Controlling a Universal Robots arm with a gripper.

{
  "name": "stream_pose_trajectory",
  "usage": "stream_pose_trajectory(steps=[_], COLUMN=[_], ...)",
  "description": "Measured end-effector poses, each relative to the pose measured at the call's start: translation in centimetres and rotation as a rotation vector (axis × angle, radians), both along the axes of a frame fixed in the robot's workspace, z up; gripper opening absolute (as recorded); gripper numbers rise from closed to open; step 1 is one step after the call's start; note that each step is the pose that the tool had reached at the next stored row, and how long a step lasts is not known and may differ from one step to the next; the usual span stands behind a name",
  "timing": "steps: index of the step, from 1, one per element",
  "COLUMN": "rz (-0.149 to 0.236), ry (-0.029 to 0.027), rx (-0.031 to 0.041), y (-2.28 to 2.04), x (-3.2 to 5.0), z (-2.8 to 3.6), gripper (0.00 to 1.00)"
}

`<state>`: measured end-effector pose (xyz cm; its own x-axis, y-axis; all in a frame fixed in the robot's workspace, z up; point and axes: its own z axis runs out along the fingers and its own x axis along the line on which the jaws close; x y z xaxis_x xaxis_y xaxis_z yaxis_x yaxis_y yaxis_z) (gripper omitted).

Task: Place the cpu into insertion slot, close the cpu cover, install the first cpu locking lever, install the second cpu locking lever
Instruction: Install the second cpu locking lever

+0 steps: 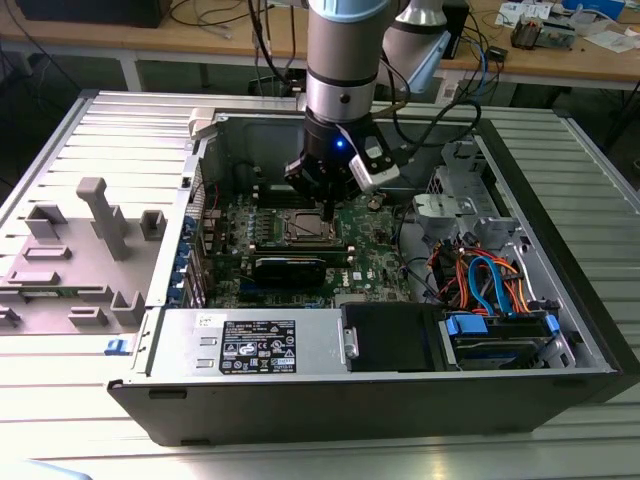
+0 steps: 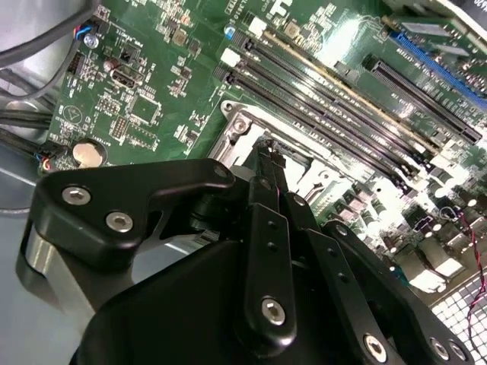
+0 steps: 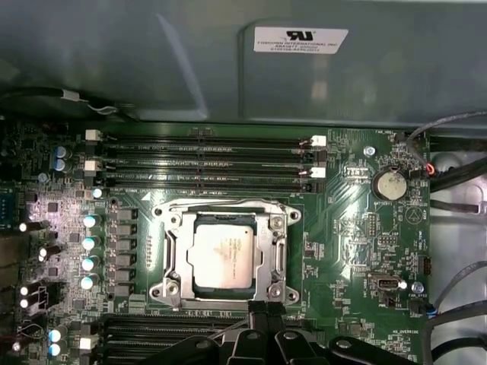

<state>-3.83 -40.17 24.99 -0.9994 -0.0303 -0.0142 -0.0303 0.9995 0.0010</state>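
Observation:
The cpu [image 3: 221, 255], a dull silver square, lies flat in the insertion slot [image 3: 162, 290] on the green board. The cpu cover [image 3: 278, 251], a silver frame, lies down around it with the chip showing through its window. A thin wire lever [image 3: 228, 204] runs along the cover's edge on the memory-slot side. My gripper [image 3: 259, 306] is shut, its narrow black tips pressed together at the slot's opposite edge. In the second wrist view the gripper [image 2: 266, 146] sits right over the slot's silver rim [image 2: 236, 131]. In the exterior view the gripper [image 1: 328, 212] hangs low beside the slot [image 1: 303, 228].
Long black memory slots [image 3: 205, 161] run beside the socket, with a coin battery [image 3: 392, 183] nearby. A black card [image 1: 290, 268] lies just in front of the socket. The case holds a power supply [image 1: 250, 345] and a drive bay with cables [image 1: 490, 285]. A grey fixture [image 1: 100, 215] stands outside.

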Motion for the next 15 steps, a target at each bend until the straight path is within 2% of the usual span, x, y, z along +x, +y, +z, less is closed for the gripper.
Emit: stream_pose_trajectory(steps=[10, 13, 15], rz=[0.0, 0.0, 0.0], ry=[0.0, 0.0, 0.0], rx=[0.0001, 0.0008, 0.0009], y=[-0.5, -0.77, -1.12], x=[-0.02, -0.16, -0.3], z=[-0.31, -0.48, -0.62], gripper=[0.11, 0.11, 0.11])
